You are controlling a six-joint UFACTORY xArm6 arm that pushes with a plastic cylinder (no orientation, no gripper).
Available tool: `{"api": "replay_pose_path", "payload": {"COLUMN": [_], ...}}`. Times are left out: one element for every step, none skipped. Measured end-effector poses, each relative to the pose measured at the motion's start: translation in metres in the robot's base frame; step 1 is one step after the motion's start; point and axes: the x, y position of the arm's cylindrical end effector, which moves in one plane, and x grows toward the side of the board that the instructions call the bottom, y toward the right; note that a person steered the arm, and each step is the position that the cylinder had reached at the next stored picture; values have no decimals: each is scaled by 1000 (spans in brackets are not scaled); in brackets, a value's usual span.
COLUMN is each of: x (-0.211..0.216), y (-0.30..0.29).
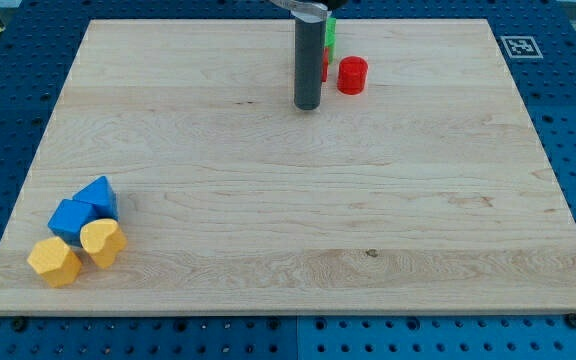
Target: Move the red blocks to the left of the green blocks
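A red cylinder block point(352, 75) stands near the top middle of the wooden board point(288, 200). A second red block point(325, 66) and a green block point(331, 33) show only as slivers behind my rod; their shapes cannot be made out. My tip point(308, 105) rests on the board just left of and slightly below the red cylinder, right next to the hidden red block.
At the view's bottom left sits a cluster: two blue blocks point(96, 197) point(69, 217) and two yellow blocks point(102, 241) point(54, 261). A fiducial marker point(520, 46) is at the board's top right corner. Blue pegboard surrounds the board.
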Motion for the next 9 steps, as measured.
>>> {"api": "replay_pose_path", "payload": {"x": [0,0,0,-5,-11,-33,-34,-36,-36], "y": [57,67,98,118,118,108,108,91,66]}}
